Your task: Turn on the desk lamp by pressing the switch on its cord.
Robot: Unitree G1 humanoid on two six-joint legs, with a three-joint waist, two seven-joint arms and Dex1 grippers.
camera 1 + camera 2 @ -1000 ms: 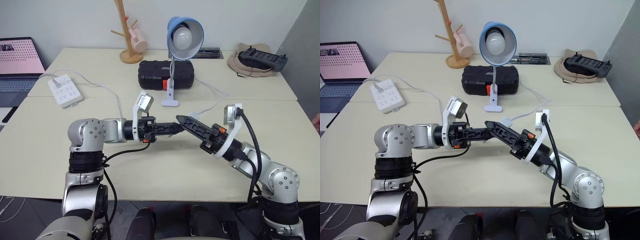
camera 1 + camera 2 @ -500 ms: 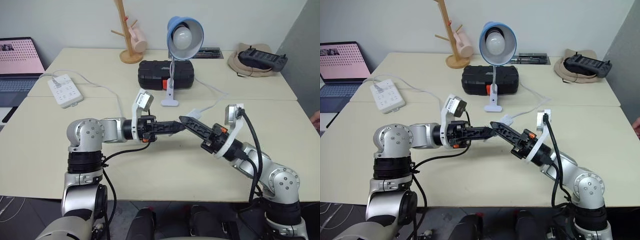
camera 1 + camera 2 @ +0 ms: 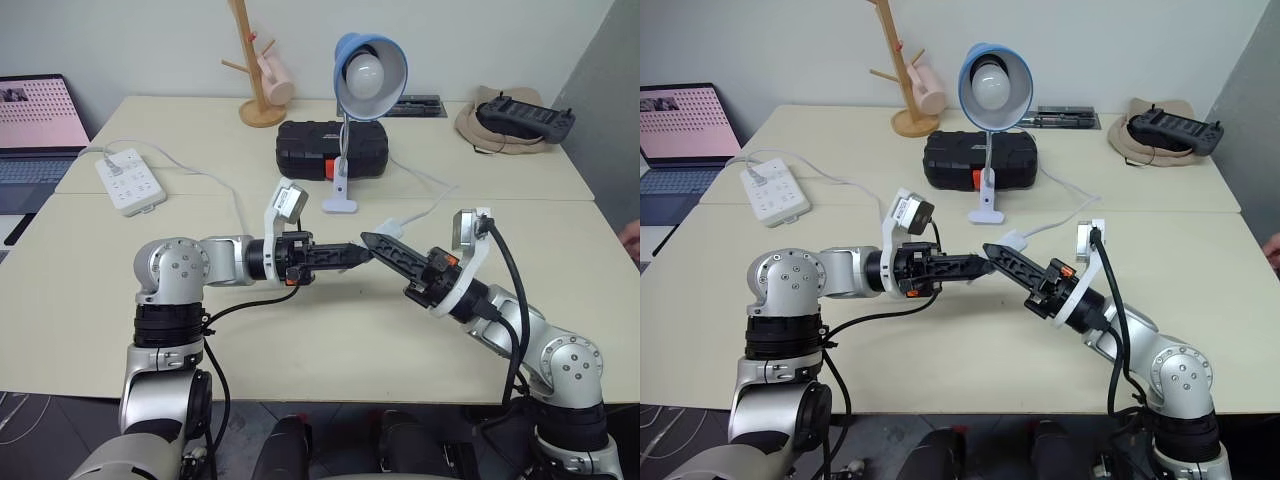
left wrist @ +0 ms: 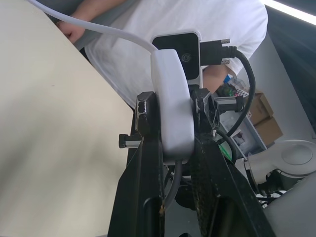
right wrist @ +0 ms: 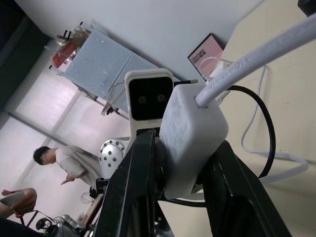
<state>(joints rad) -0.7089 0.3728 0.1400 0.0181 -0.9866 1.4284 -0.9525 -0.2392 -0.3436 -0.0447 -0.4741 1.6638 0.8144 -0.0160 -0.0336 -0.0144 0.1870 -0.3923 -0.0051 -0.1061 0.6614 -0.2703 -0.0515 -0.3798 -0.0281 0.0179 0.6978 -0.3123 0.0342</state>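
Observation:
The desk lamp [image 3: 370, 68], with its blue shade and round white bulb, stands on its small base at mid table. Its white cord [image 3: 428, 182] loops right from the base and rises to the switch [image 3: 1013, 240], which is held above the table in front of the lamp. My left gripper [image 3: 358, 251] reaches in level from the left and is shut on the switch [image 4: 170, 103]. From the right, my right gripper [image 3: 372, 240] points up and left. Its fingers [image 5: 143, 163] are also clamped on the switch [image 5: 190, 131]. The tips of both grippers meet there.
Behind the lamp lies a black case [image 3: 330, 148], with a wooden rack [image 3: 255, 70] further back. A white power strip [image 3: 130, 180] and a laptop [image 3: 35, 120] sit at the left. At the back right is a hat holding a controller [image 3: 515, 118]. A person's hand [image 3: 630, 235] shows at the right edge.
My right gripper's fingers have closed from wide open onto the switch. Both arms have stayed in place, and the left gripper has kept its hold.

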